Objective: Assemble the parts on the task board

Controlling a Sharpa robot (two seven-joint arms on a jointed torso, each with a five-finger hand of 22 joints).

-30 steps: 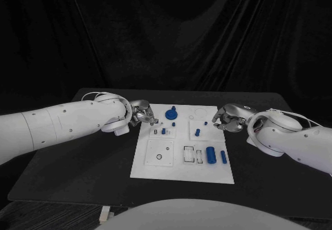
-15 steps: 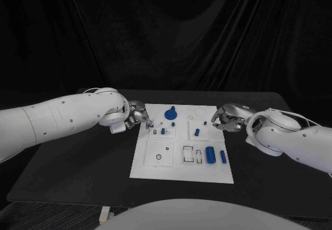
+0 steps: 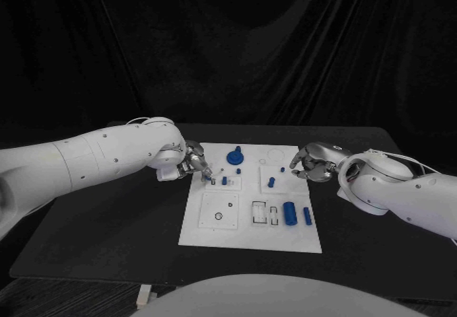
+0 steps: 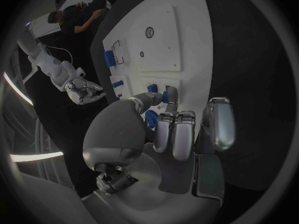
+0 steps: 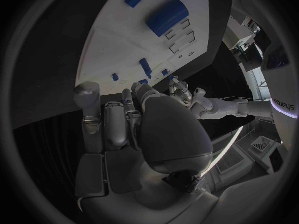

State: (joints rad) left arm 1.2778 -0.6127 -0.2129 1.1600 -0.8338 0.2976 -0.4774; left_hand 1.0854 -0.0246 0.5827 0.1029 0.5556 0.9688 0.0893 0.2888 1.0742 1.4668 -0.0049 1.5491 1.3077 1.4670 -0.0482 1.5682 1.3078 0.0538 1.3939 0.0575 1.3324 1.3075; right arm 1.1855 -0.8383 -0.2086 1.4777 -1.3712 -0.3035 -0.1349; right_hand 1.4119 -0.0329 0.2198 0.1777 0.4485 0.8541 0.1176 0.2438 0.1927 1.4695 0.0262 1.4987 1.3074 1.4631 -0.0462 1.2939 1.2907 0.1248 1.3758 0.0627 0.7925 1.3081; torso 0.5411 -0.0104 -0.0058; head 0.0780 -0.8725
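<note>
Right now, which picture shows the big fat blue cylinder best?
The right wrist view: the fat blue cylinder sits large and unblocked. The head view shows it small on the white task board. The left wrist view shows it tiny.

- Counter (image 3: 114, 231): black, matte, no pattern.
- Task board (image 3: 249, 234): plain white plate, with thin dark outlines of rectangles and a small ring drawn on its panels.
- Parts: all blue. Round knob piece (image 3: 235, 158) deep blue; thick cylinder (image 3: 289, 213) and slimmer rod (image 3: 308, 216) the same blue; small pegs (image 3: 271, 181) blue, upright on white.
- Left hand (image 3: 194, 160): silver-grey metal; fingers (image 4: 177, 134) silver with darker grey pads.
- Right hand (image 3: 310, 163): silver-grey, dark palm.
- Arms: glossy white shells, small dark dots.
- Backdrop: black cloth, folds.
</note>
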